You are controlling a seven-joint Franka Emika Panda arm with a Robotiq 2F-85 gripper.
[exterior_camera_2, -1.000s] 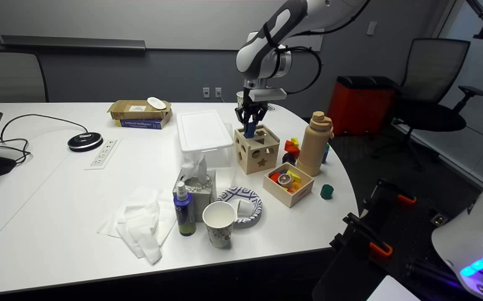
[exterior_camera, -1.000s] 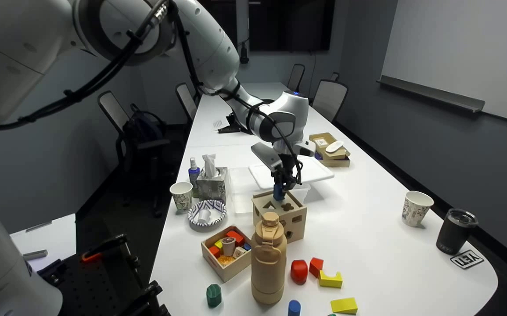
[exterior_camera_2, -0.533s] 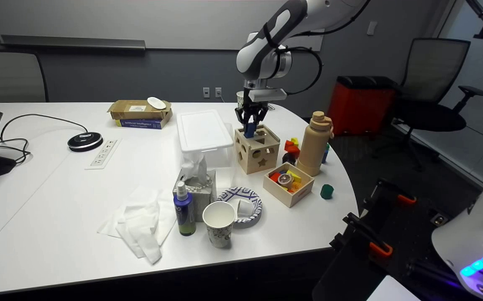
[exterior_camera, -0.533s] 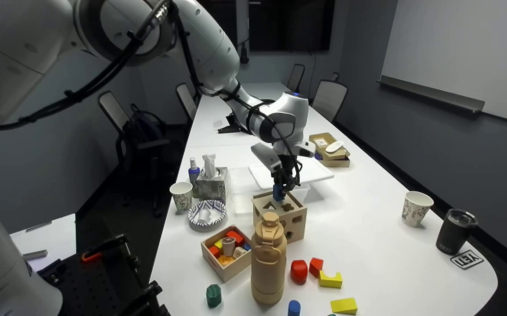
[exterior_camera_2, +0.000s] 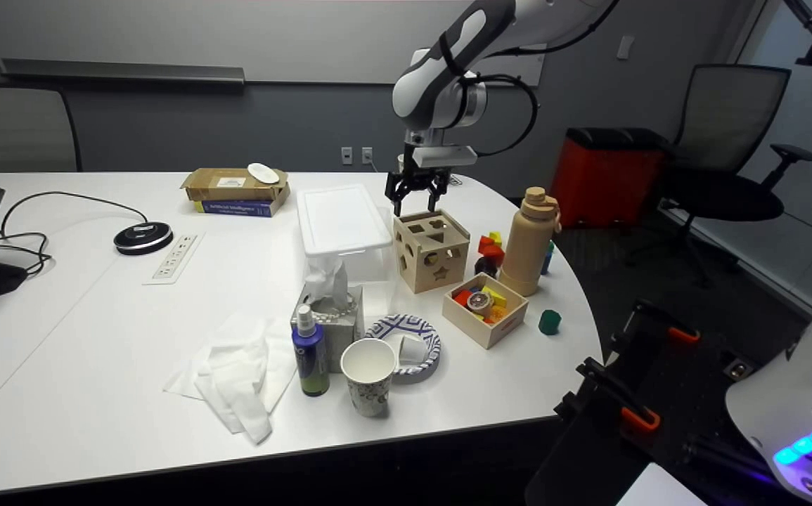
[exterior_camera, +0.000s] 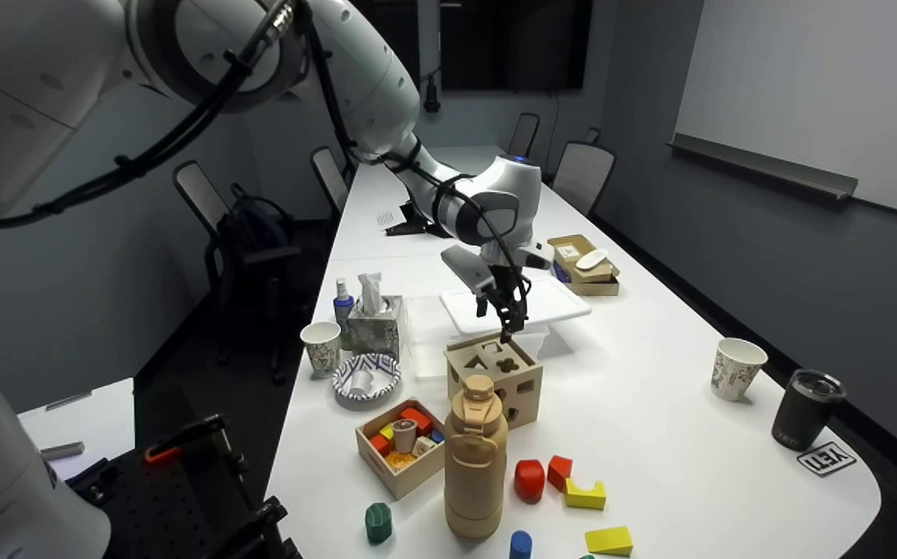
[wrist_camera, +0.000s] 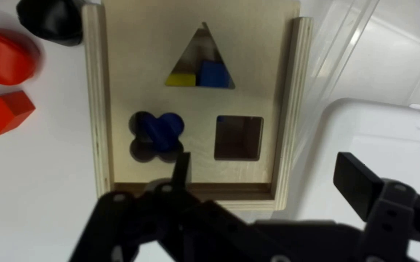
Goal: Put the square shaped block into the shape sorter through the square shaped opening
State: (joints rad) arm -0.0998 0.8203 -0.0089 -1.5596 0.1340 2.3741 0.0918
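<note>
Gripper [exterior_camera_2: 415,206] wide, holding nothing, near top of shape sorter [wrist_camera: 199,102], upper middle of wrist view. Square opening [wrist_camera: 239,138], right of centre, unblocked. Blue block [wrist_camera: 212,74] visible inside through triangular hole [wrist_camera: 199,54]: probably square one, insertion seemingly done; only retreat remaining.

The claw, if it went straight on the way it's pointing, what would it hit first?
Most likely the shape sorter, near its top edge; the claw points down there in both exterior views, though the exact depth is unclear.
</note>
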